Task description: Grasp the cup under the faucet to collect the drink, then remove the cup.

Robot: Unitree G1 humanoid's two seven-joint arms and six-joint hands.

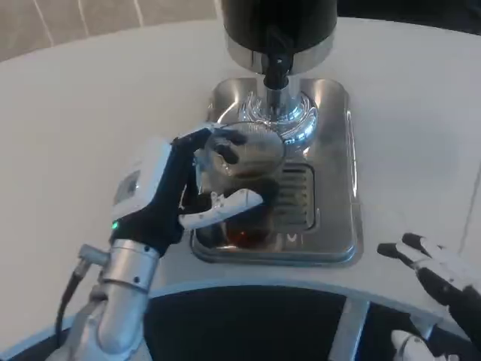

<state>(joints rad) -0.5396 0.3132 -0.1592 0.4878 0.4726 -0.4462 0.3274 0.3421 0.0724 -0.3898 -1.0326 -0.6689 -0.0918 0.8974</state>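
The robot's left hand (176,197) grips a clear cup (244,184), fingers wrapped around its near and left sides, over the front left part of a steel drip tray (334,188) on the white table (83,128). The cup holds dark liquid at the bottom and sits forward and left of the black faucet (275,69), which points down at the tray's back edge below the dark dispenser body (278,26). Whether the cup's base touches the tray cannot be told. A slotted grate (297,192) shows just right of the cup. The right hand (432,274) hovers with fingers spread and holding nothing at the table's near edge, toward its right corner, well apart from the tray.
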